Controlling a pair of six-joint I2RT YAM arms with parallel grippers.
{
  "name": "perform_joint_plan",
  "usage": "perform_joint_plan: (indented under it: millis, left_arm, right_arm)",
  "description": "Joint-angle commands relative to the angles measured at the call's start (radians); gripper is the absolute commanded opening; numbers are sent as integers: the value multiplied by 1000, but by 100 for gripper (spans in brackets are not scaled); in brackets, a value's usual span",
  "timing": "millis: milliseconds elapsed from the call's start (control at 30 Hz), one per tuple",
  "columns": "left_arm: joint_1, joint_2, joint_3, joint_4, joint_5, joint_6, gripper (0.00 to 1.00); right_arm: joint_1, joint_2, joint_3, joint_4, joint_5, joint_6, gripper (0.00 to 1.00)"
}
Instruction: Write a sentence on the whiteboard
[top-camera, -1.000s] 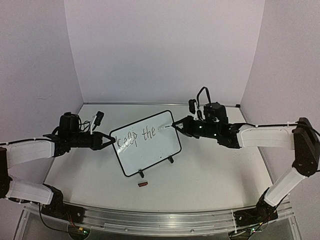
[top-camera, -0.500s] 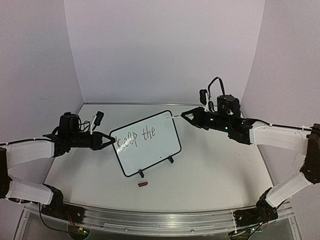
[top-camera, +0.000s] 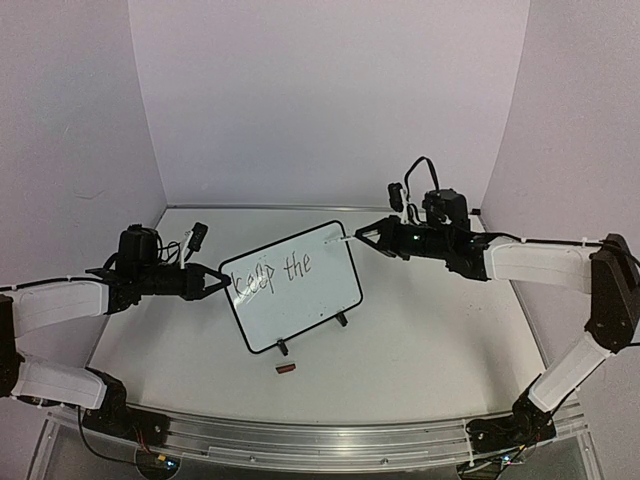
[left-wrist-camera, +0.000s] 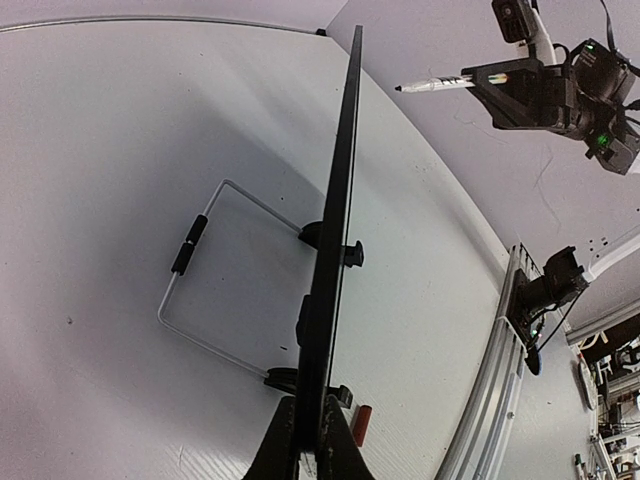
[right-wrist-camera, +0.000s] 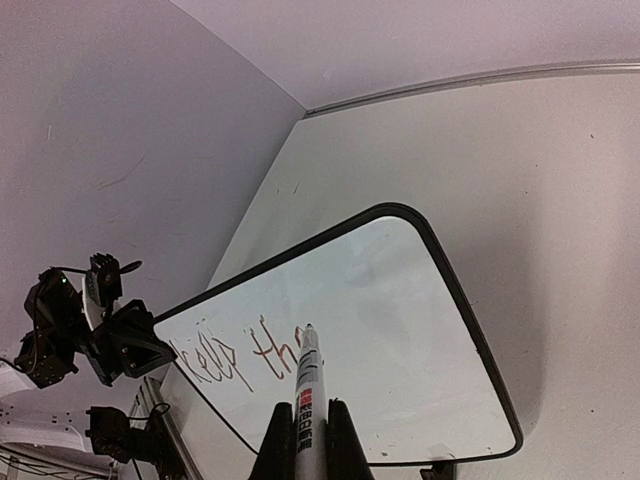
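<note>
Top external view: the whiteboard (top-camera: 300, 305) stands on the counter (top-camera: 430, 340), your left pincer (top-camera: 226, 282) clamped on its 9 o'clock edge beside the sentence (top-camera: 272, 273), which reads "keep the". Farther back, at its 2 o'clock, your right pincer (top-camera: 362, 236) grips a marker (top-camera: 345, 239), tip just off the top corner.

Free table (top-camera: 440, 335) right of upright whiteboard (top-camera: 300, 305)

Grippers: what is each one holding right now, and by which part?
The left gripper clamps the whiteboard by its left edge. The right gripper holds the marker by its barrel, with the tip sticking out forward.
</note>
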Motion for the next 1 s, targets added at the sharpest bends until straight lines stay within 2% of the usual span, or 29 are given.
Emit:
perform_joint_plan:
  millis: [0, 767, 967]
  left_arm:
    - [8, -10, 31, -13, -74, 44, 0]
    - [7, -6, 32, -15, -79, 50, 0]
    - [7, -6, 34, -16, -80, 49, 0]
  right_arm:
    - [-7, 33, 57, 53, -32, -4, 0]
    - [-34, 162, 172, 64, -58, 18, 0]
    - [-34, 178, 150, 65, -68, 22, 0]
